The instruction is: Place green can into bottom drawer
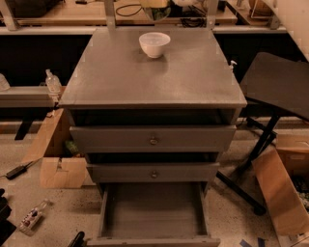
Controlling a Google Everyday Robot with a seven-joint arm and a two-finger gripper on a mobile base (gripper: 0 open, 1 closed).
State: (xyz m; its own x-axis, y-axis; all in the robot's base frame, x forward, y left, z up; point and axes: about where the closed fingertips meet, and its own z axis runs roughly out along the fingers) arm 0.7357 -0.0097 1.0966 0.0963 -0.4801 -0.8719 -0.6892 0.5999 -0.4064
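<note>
My gripper [155,6] is at the very top edge of the camera view, above the far edge of the cabinet top [154,82] and just behind the white bowl [154,44]. It is shut on the green can [157,13], of which only the lower part shows, lifted off the surface. The bottom drawer [153,212] is pulled out at the foot of the cabinet, and its flat grey floor is bare. A piece of my pale arm [294,14] shows in the top right corner.
Two shut grey drawers with round knobs [153,140] [153,174] sit above the open one. A cardboard box [60,169] and a bottle [52,81] are on the left. A black stand [277,82] and another cardboard box [282,193] are on the right.
</note>
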